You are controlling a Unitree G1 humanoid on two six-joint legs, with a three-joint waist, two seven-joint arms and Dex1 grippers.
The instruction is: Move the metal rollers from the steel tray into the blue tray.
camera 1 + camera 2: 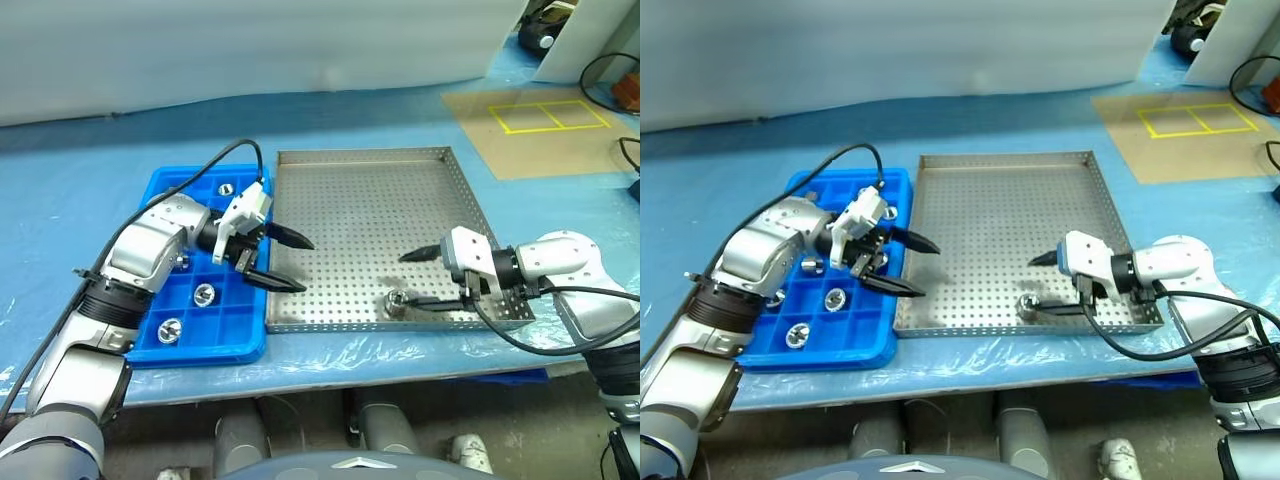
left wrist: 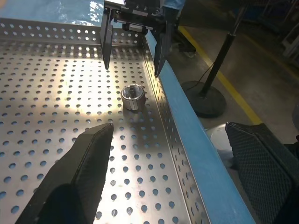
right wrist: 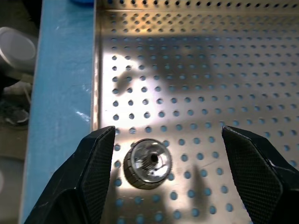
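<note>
The steel tray [image 1: 370, 215] sits mid-table with one metal roller [image 1: 398, 300] standing near its front rim. My right gripper [image 1: 409, 279] is open at the tray's front right, and its lower finger lies level with that roller. In the right wrist view the roller [image 3: 147, 163] stands between the open fingers, nearer the left one. My left gripper [image 1: 307, 266] is open and empty over the steel tray's left edge, pointing right. The blue tray [image 1: 232, 348] lies to the left with several rollers [image 1: 204, 294] in its compartments. The left wrist view shows the roller [image 2: 133, 98] ahead, with the right gripper [image 2: 132, 70] beyond it.
Blue film covers the table, and its front edge runs just below both trays. At the back right lies a brown panel [image 1: 545, 115] with yellow tape lines. Black cables [image 1: 610, 70] sit at the far right.
</note>
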